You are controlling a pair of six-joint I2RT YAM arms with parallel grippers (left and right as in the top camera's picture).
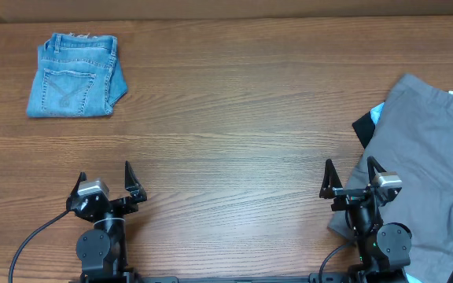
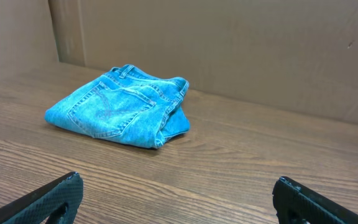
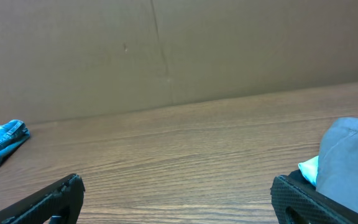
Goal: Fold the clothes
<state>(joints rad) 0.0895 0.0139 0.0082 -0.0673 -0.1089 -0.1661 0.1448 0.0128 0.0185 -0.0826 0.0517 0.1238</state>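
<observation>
two grippers, overhead: left gripper [image 1: 105, 171] and right gripper [image 1: 351, 163] sit at the near edge of the table [image 1: 234, 126], both spread wide, holding nothing.
overhead, right side: grey shorts [image 1: 423, 157] lie rumpled at the table's right edge, just beside the right gripper, partly over a black garment [image 1: 364, 126].
overhead, far left: denim shorts [image 1: 73, 76] folded, well apart from both grippers.
left wrist: fingers [image 2: 55, 196] wide apart and empty over bare wood; denim shorts [image 2: 120, 109] ahead, toward the left.
right wrist: fingers [image 3: 48, 199] wide apart and empty; grey shorts [image 3: 350, 155] at the right edge, by the right finger; denim shorts [image 3: 2, 140] at the far left.
</observation>
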